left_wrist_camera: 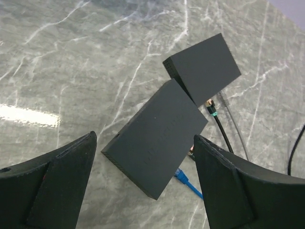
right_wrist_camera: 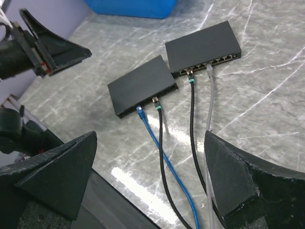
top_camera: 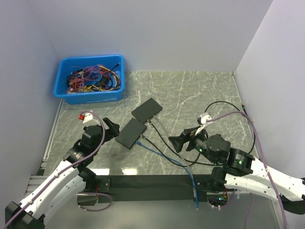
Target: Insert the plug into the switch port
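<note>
Two flat black switches lie side by side mid-table, the near switch (top_camera: 130, 133) (left_wrist_camera: 155, 140) (right_wrist_camera: 142, 90) and the far switch (top_camera: 147, 109) (left_wrist_camera: 202, 69) (right_wrist_camera: 202, 47). A blue plug (right_wrist_camera: 140, 111) (left_wrist_camera: 182, 176) on a blue cable (top_camera: 167, 157) sits at the near switch's port face, beside a black plug (right_wrist_camera: 156, 102). The far switch has a black plug (right_wrist_camera: 190, 76) and a grey plug (right_wrist_camera: 210, 71) in it. My left gripper (top_camera: 110, 129) (left_wrist_camera: 144, 138) hangs open above the near switch's left side, holding nothing. My right gripper (top_camera: 178, 141) (right_wrist_camera: 150, 135) stands open over the cables, also holding nothing.
A blue bin (top_camera: 90, 78) full of tangled wires stands at the back left. Black, blue and grey cables run from the switches toward the near edge, where a black strip (top_camera: 147, 181) lies. White walls close in the table's sides and back.
</note>
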